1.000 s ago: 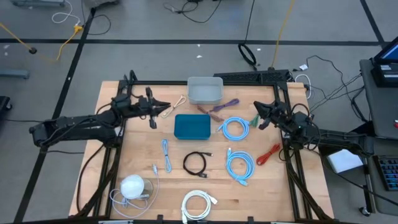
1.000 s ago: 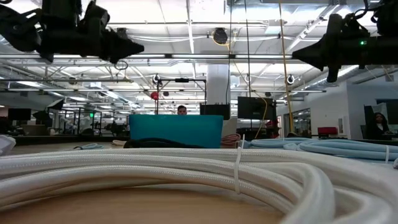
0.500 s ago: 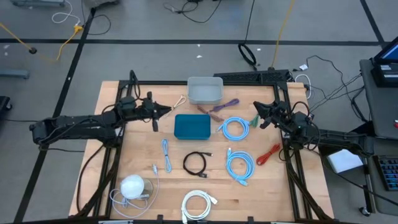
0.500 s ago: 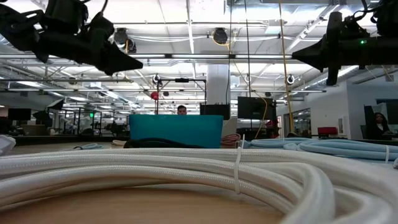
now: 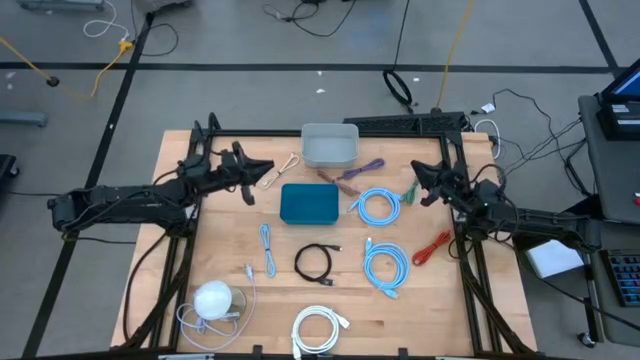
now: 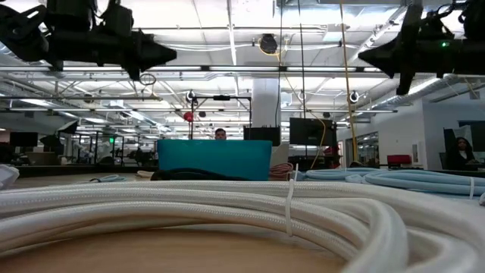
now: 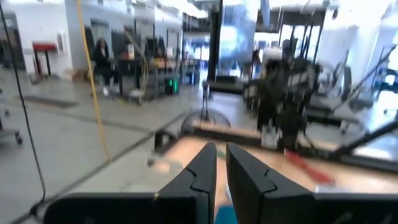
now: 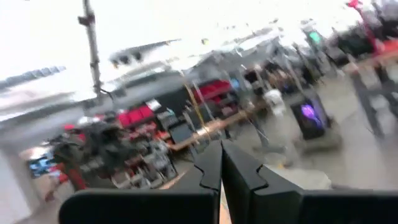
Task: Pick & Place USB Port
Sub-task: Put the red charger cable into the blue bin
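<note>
A teal box (image 5: 309,203) lies flat at the table's middle, and also shows in the low view (image 6: 214,158). A grey bin (image 5: 329,145) stands behind it at the far edge. My left gripper (image 5: 260,169) hovers left of the box, above the table, and points right; its fingers (image 7: 221,163) are slightly open and hold nothing. My right gripper (image 5: 414,186) hovers over the right side and points left, shut and holding nothing (image 8: 221,163). In the low view both hang high, the left gripper (image 6: 171,54) and the right gripper (image 6: 364,58).
Two blue cable coils (image 5: 377,206) (image 5: 386,268), a black cable (image 5: 314,262), a white coil (image 5: 318,328), a thin blue cable (image 5: 267,248), a red cable (image 5: 432,246), purple and green pieces (image 5: 358,170) and a white round thing (image 5: 213,299) lie around the box.
My left gripper tipped its fingers down toward the table and then came back up to level, ending a little farther toward the far edge. My right gripper rose slightly and shifted a little toward the far edge. No object on the table moved.
</note>
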`<state>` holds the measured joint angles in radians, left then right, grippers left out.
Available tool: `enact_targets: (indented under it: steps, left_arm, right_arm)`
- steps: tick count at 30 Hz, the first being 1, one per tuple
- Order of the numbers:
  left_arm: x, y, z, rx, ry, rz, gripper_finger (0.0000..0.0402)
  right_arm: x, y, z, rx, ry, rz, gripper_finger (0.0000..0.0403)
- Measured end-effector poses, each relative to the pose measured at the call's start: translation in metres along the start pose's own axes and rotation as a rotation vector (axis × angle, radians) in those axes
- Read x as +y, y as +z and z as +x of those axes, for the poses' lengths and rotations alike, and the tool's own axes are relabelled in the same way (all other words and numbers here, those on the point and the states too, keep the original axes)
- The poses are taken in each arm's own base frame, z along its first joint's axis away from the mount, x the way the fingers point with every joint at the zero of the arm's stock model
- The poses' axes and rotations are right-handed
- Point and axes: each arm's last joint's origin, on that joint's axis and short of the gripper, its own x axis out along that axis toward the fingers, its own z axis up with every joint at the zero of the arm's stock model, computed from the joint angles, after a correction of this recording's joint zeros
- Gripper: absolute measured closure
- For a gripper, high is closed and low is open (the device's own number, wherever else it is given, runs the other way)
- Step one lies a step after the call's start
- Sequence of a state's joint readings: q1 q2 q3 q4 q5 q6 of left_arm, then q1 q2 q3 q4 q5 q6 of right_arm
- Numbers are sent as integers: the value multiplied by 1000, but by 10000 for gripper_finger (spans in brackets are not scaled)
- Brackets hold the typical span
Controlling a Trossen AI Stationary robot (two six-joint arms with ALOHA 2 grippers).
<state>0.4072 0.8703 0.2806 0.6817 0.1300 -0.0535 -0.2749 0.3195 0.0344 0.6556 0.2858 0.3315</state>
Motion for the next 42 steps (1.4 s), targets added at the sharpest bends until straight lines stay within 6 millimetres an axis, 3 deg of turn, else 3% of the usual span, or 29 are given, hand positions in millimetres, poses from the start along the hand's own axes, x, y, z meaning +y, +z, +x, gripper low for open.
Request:
enact_targets:
  steps: [4, 7, 13, 18, 23, 27, 34, 38, 42]
  left_arm:
    - [0, -8, 0, 85, 5, 6, 360]
    - [1, -11, -1, 110, 5, 16, 360]
    - [1, -14, -1, 148, 6, 16, 360]
    - [1, -19, -2, 201, 7, 16, 360]
    - [0, -23, -3, 243, 6, 10, 360]
    - [0, -27, -4, 281, 6, 5, 360]
    - [0, -30, -5, 311, 6, 8, 360]
    - [0, -29, -4, 304, 9, 27, 360]
    - [1, -29, -4, 302, 30, 33, 360]
  right_arm:
    - [7, -4, -1, 60, 212, -388, 399]
    - [8, -15, 2, 211, 212, -595, 381]
    - [12, -26, 5, 452, 132, -738, 304]
    - [31, -16, 13, 660, -8, -881, 252]
    - [73, 8, 27, 775, 7, -877, 245]
    - [98, 8, 23, 1050, 58, -826, 260]
    - [103, -10, -13, 1661, -131, -704, 283]
    - [108, -16, -26, 1792, -157, -719, 290]
    - [118, -27, -36, 1872, -51, -671, 293]
